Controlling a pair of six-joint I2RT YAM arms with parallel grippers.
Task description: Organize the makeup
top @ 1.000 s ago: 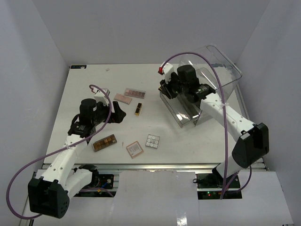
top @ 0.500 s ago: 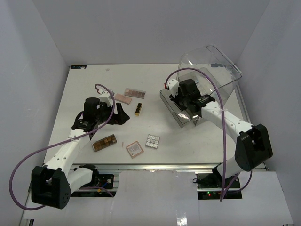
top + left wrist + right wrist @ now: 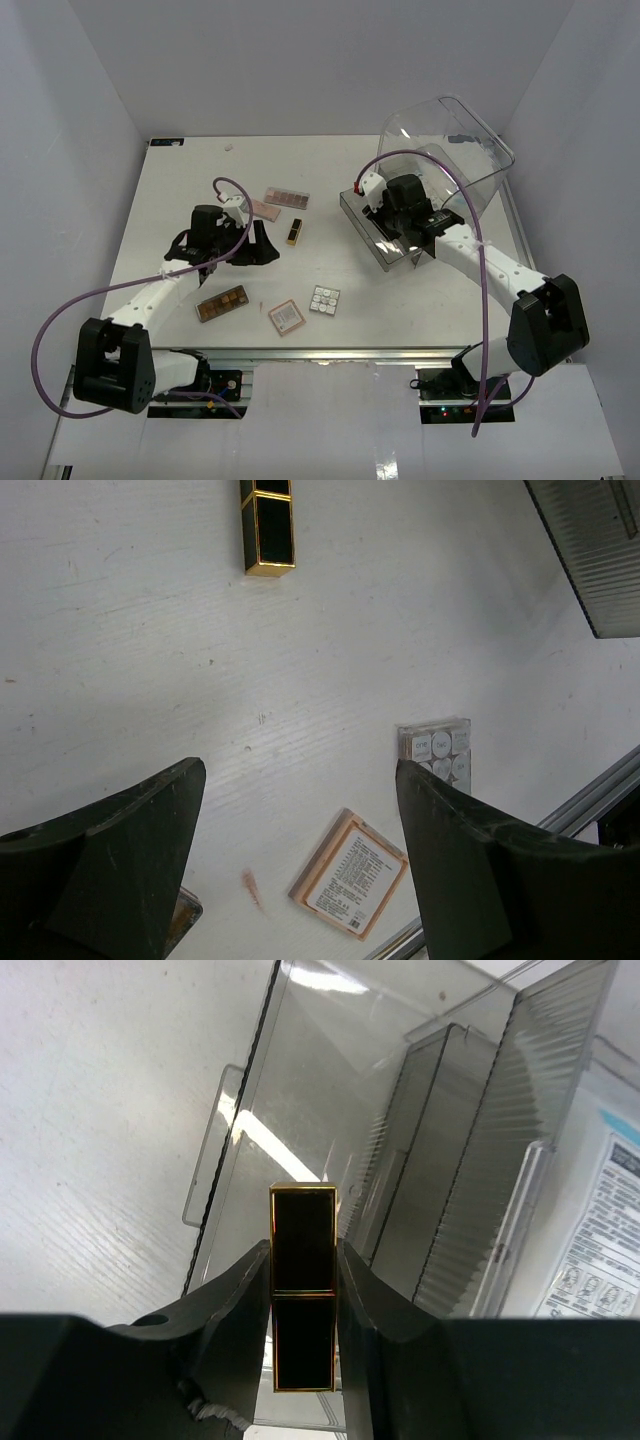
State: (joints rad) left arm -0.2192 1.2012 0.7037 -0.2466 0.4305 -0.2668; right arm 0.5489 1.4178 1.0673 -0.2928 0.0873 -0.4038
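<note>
On the bench, six makeup items lie loose, all to the left of the single clear box.

Count by type:
- One brown pan palette, near the front edge.
- One pinkish square compact, to the right of the brown pan palette.
- One silvery grid palette, just beside the compact and not touching it.
- One black-and-gold tube, toward the middle of the bench.
- Two pink items at the far side: a pink pan palette and a second pink palette. The left arm hides the left end of the second one.

A second black-and-gold tube is off the bench. The right jaws are clamped on its two long sides, with the tube lying lengthwise between the fingers over the open clear box.

One white-and-blue printed piece shows past the box's ribbed dividers. Whether it is a packet or a label cannot be told.

The left jaws stand wide apart with nothing between them. They hang above bare bench between the brown pan palette and the black-and-gold tube.
</note>
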